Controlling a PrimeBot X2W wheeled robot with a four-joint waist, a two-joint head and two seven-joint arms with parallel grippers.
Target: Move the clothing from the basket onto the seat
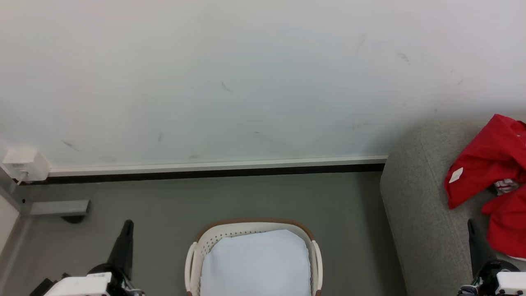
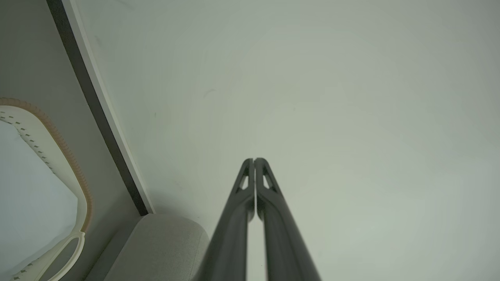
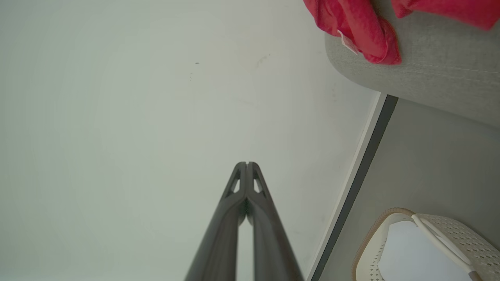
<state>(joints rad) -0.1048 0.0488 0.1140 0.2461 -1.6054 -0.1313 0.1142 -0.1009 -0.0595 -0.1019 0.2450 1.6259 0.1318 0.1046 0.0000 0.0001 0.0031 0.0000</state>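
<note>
Crumpled red clothing [image 1: 489, 164], white-tagged, lies on the seat [image 1: 415, 205] by the right fingers [image 1: 478, 246]. Those and the left fingers [image 1: 123, 246] point level at the wall, pressed together, empty.

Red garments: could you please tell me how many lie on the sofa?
2. The tagged garment lies on the sofa nearer the wall; the other garment lies in front of it. The picture's edge may hide more.

Scuffed white wall [image 1: 263, 82], white skirting [image 1: 218, 166] over dark strip [image 1: 205, 174], grey floor [image 1: 263, 197], white wall box [image 1: 24, 164] at left
</note>
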